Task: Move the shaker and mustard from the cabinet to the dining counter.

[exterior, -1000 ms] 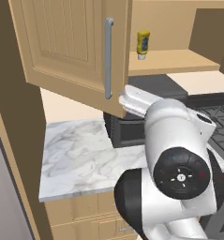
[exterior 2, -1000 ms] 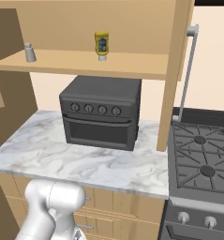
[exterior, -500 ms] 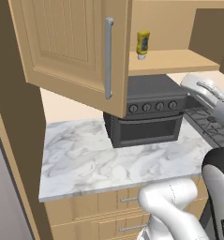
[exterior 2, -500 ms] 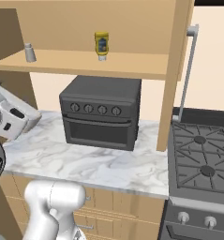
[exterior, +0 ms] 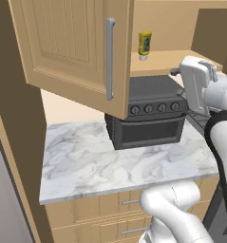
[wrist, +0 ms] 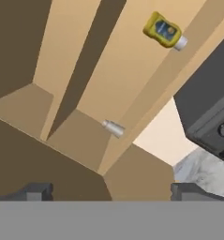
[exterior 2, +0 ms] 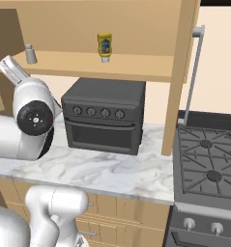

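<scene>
Seemingly capped grey shaker point(exterior 2: 30, 53), upright

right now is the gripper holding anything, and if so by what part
Nothing is held. In the hand view the gripper is open with empty space between its tips; the shaker and the mustard both sit on the cabinet shelf, untouched.

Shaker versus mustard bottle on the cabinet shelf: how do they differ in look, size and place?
The shaker is grey; the mustard is yellow with a dark label. The shaker is clearly shorter than the mustard. The shaker stands near the shelf's left end in the right base view, the mustard nearer the middle, above the black oven. Both stand on the cabinet shelf, untouched.
</scene>
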Controlling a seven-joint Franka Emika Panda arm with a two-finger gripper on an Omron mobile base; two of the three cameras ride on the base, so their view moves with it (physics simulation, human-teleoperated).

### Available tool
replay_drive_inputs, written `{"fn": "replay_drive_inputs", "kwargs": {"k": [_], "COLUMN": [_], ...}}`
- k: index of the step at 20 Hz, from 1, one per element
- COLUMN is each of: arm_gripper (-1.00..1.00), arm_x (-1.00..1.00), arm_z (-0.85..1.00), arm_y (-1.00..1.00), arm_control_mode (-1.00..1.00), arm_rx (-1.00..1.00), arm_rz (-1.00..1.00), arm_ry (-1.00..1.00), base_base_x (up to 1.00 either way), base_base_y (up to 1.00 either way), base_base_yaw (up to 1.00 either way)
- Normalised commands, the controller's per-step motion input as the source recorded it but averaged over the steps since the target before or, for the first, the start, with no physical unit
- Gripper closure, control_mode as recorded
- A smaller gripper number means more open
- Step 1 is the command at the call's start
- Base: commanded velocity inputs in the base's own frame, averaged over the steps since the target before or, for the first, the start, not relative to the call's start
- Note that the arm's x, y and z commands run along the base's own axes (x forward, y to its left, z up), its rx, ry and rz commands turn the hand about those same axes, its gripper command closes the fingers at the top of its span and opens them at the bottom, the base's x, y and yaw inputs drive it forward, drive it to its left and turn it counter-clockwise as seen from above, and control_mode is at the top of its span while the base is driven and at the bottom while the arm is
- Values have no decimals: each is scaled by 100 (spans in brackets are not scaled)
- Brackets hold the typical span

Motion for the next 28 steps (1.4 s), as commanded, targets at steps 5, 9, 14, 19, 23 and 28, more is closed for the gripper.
{"fn": "replay_drive_inputs", "kwargs": {"k": [5, 9, 14, 19, 23, 28], "arm_gripper": [-100, -100, -100, -100, -100, -100], "arm_x": [12, 6, 8, 10, 7, 0], "arm_z": [0, 0, 0, 0, 0, -2], "arm_y": [56, 62, 59, 57, 50, 55], "arm_control_mode": [-100, -100, -100, -100, -100, -100], "arm_rx": [12, 6, 4, 2, 2, 0], "arm_rz": [17, 9, 8, 13, 19, 24], "arm_ry": [1, 1, 5, 14, 9, 0], "base_base_x": [0, 0, 0, 0, 0, 0], "base_base_y": [0, 0, 0, 0, 0, 0], "base_base_yaw": [0, 0, 0, 0, 0, 0]}}
